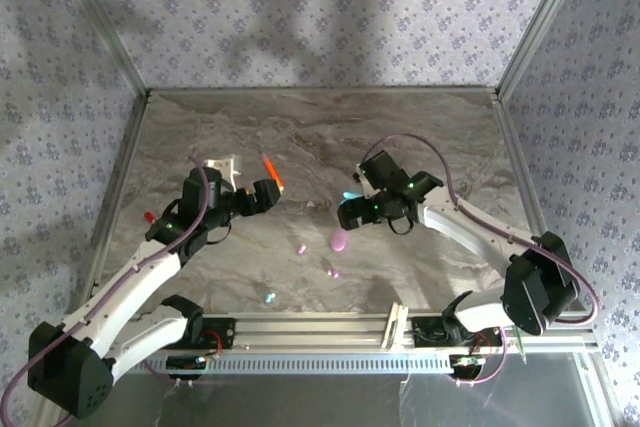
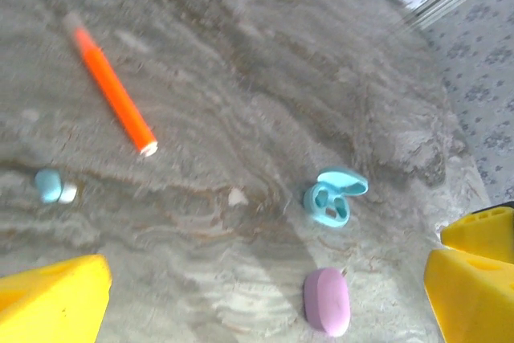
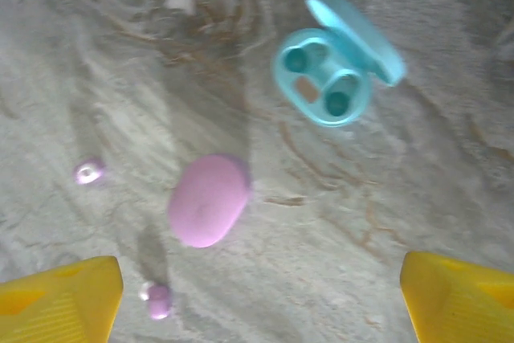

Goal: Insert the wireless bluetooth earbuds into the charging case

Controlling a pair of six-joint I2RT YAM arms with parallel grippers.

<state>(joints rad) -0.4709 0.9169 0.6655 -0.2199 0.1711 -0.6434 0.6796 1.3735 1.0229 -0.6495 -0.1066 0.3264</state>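
on the marbled table [image 1: 420,137] i see the left gripper [image 2: 261,299] and right gripper [image 3: 259,299] both spread wide, holding nothing. the cyan case [image 3: 325,78] lies lid-open; the pink case [image 3: 207,200] is shut, its long axis tilted up-right. one pink earbud [image 3: 88,171] lies loose left of it, a second pink bud [image 3: 158,300] lower, and a cyan earbud [image 2: 48,185] well apart.

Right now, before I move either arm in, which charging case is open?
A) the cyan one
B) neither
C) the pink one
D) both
A: the cyan case has its lid flipped up with the inner wells showing, while the pink case lies shut.
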